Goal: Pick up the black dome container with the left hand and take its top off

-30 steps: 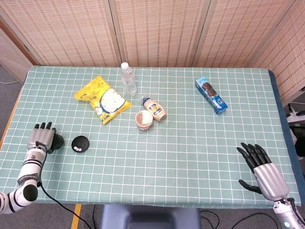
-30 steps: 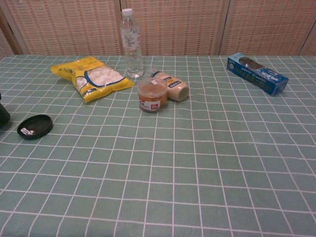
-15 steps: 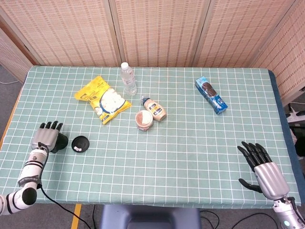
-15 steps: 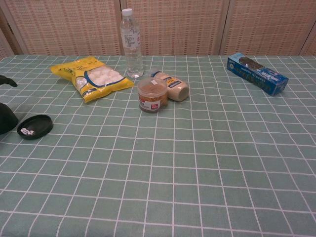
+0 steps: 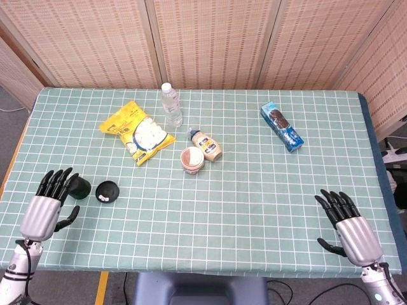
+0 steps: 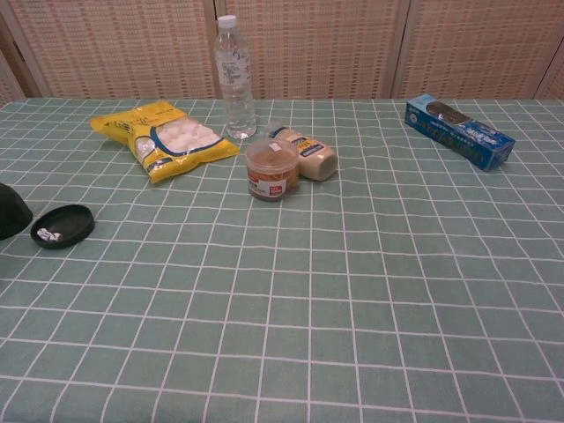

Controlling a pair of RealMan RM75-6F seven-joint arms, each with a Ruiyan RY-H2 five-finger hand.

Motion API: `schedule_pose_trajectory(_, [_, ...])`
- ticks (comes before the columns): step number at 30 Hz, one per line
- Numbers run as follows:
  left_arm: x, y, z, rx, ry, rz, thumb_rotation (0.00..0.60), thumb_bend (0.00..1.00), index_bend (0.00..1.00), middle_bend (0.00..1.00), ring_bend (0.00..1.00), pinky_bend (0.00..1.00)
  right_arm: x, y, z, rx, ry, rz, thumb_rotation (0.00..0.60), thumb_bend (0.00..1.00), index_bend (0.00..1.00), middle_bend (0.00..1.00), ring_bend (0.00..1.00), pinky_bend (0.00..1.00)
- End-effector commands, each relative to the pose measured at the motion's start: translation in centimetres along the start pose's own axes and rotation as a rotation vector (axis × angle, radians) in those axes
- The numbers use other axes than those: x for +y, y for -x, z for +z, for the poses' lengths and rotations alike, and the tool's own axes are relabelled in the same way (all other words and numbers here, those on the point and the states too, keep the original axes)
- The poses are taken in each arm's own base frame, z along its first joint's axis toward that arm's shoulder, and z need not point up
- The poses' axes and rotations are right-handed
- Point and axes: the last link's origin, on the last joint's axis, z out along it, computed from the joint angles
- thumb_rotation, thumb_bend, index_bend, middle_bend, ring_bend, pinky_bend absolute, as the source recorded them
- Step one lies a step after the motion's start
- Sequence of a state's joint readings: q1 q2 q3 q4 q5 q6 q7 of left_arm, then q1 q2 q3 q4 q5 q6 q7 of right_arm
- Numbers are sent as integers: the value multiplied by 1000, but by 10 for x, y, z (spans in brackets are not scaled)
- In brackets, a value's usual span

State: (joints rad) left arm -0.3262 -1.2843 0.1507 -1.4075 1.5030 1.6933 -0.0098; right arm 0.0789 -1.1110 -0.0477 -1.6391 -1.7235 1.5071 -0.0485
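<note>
Left hand (image 5: 46,204) moves open above the table at lower left, fingers spread, holding nothing. Black dome container (image 5: 79,187) sits just beside its fingertips, its top (image 5: 107,191) off alongside. Right hand (image 5: 349,225) is held open above the table at lower right.

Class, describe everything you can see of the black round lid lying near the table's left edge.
The black lid is a shallow round disc with a raised rim, plastic-looking and matte. It lies flat on the green checked tablecloth, with a small white mark or object inside near one edge. It sits just right of the black dome container, apart from it. Nothing touches it; the left hand is beside the container with fingers spread, holding nothing.
</note>
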Motion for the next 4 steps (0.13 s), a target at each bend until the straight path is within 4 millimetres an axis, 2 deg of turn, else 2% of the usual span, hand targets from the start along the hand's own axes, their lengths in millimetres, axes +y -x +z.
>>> schedule_pose_trajectory(1, [-2,15,-56,-84,-3,-52,600,415,0,0,0,0,-1,3,0,-15,4,4,600,77,0,0,0,0])
schedule_pose_trajectory(4, [-5,15,-59,-138,-36,-17,600,416,0,0,0,0,-4,4,-2,-21,-4,0,600,77,0,0,0,0])
